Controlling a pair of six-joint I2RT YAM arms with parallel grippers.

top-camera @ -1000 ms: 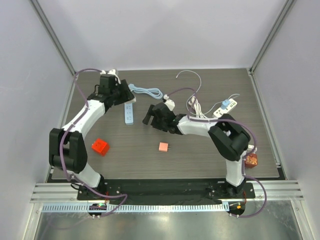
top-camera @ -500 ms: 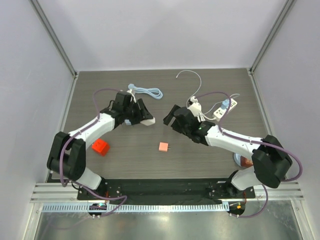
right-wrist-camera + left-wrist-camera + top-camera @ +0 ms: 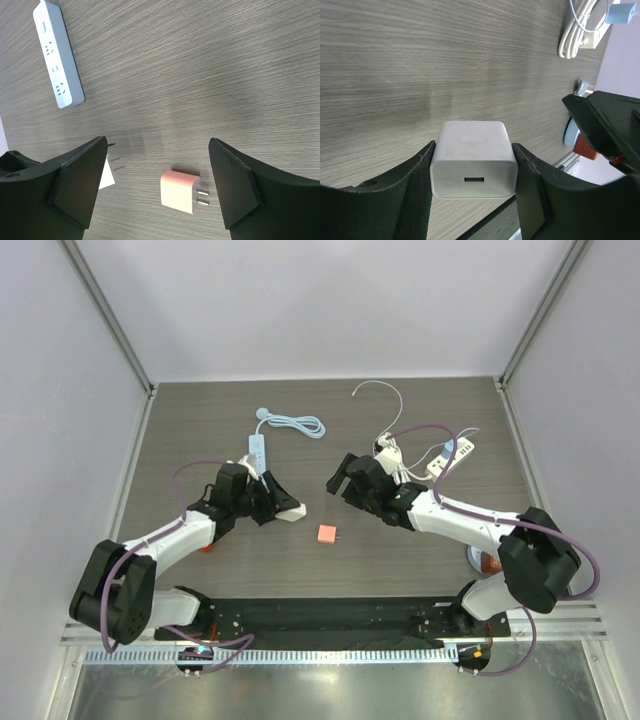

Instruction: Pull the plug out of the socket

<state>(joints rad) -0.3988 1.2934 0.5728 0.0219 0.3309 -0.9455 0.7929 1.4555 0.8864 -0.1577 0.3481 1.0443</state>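
From where I stood, the white plug point(image 3: 472, 159) was already clear of the power strip point(image 3: 57, 62), which lay alone towards the far left part of the bench point(image 3: 420, 550) with its sockets facing up. The left claw point(image 3: 278, 504) was clamped on the plug, one finger on each flat side, holding it near the middle of the bench and somewhat to the left. It was a stubby plastic block, and I judged it light, rigid and rather smooth, so a grip across the two broad flat sides, as here, looked the safest one; the rounded edges would have let it slip. Its USB face looked back along the left arm, and its two prongs, just visible in the right wrist view, pointed towards the bench's right edge. So its short axis from port to prongs ran roughly left to right. The right claw point(image 3: 156, 143) hung spread wide and held nothing, facing the left one. A pink plug point(image 3: 180, 191) lay loose on the bench nearer the near edge.
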